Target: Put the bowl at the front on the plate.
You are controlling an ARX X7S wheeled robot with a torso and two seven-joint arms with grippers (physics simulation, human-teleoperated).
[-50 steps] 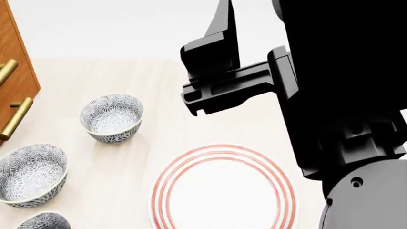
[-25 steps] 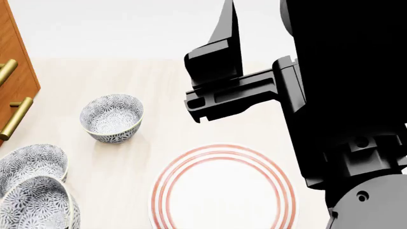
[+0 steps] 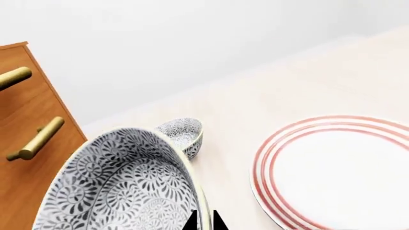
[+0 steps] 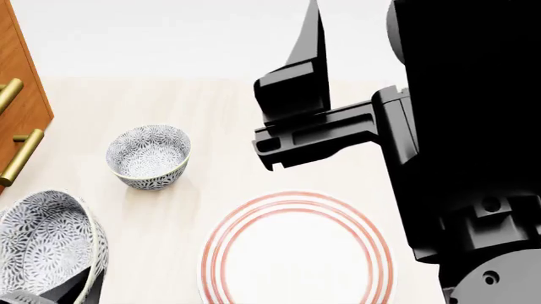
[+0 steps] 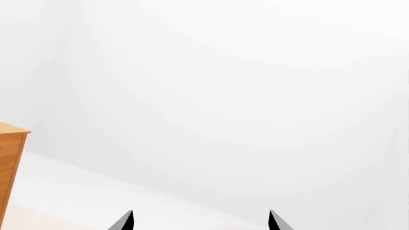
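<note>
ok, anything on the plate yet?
No. The plate is bare where visible; its near edge is out of frame. The bowl sits tilted in the left gripper, off to the plate's side.

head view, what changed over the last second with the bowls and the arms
The bowl at the front has come up off the table in the left gripper, tilted, and now hides the bowl that stood behind it. The right gripper, open and empty, has drifted slightly down and to the right. The far bowl and the plate have not moved.
</note>
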